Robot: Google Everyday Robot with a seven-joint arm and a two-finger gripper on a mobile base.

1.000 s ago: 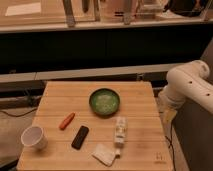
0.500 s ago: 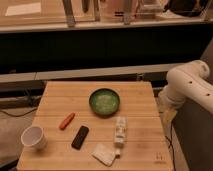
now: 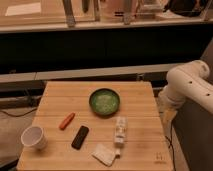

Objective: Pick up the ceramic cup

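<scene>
Cup [image 3: 34, 136] upright at the near left corner of the desk [image 3: 60, 95], arm [image 3: 187, 85] folded off at the right.
I see only the arm's white elbow, bent beside the desk's right edge and well apart from the cup. The claw is out of frame, so I cannot tell how open it is or whether it holds anything. The green bowl [image 3: 104, 101] sits mid-desk, between the two.
</scene>
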